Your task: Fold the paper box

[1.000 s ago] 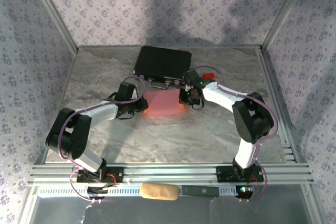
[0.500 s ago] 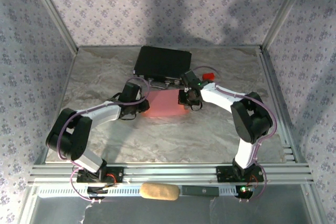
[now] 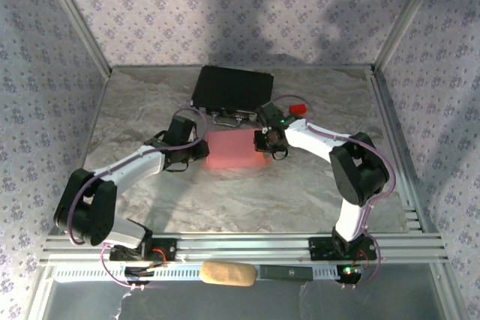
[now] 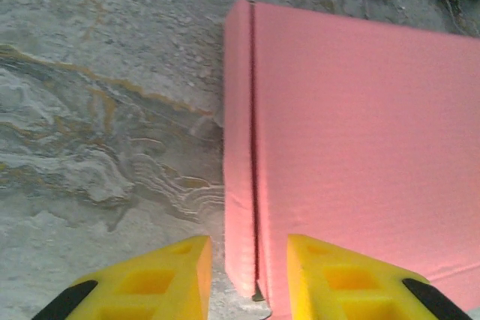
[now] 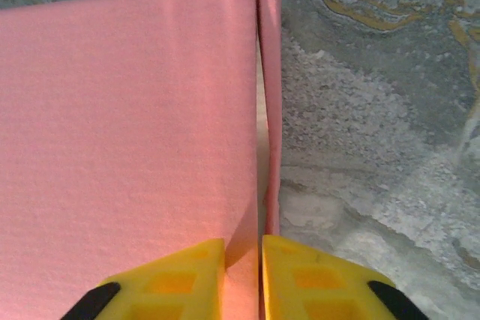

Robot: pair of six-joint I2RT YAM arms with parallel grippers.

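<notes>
The paper box (image 3: 234,149) is a closed, flat pink carton lying on the marble table just in front of the black case. My left gripper (image 3: 201,151) is at its left end. In the left wrist view the yellow fingers (image 4: 154,282) stand open on either side of the box's left side wall (image 4: 238,185), without pinching it. My right gripper (image 3: 262,142) is at the right end. Its fingers (image 5: 315,282) are only narrowly apart, over the slit between the top panel (image 5: 127,125) and the right side flap (image 5: 270,73).
A black hard case (image 3: 231,89) with metal latches lies right behind the box. A tiny red block (image 3: 298,108) sits to its right. Metal frame rails border the table (image 3: 150,103), and patterned walls enclose it.
The left arm's elbow has sunk lower and to the left, and its wrist sits a little further from the box. The right gripper stays at the box's right end. The box lies flat as before.
</notes>
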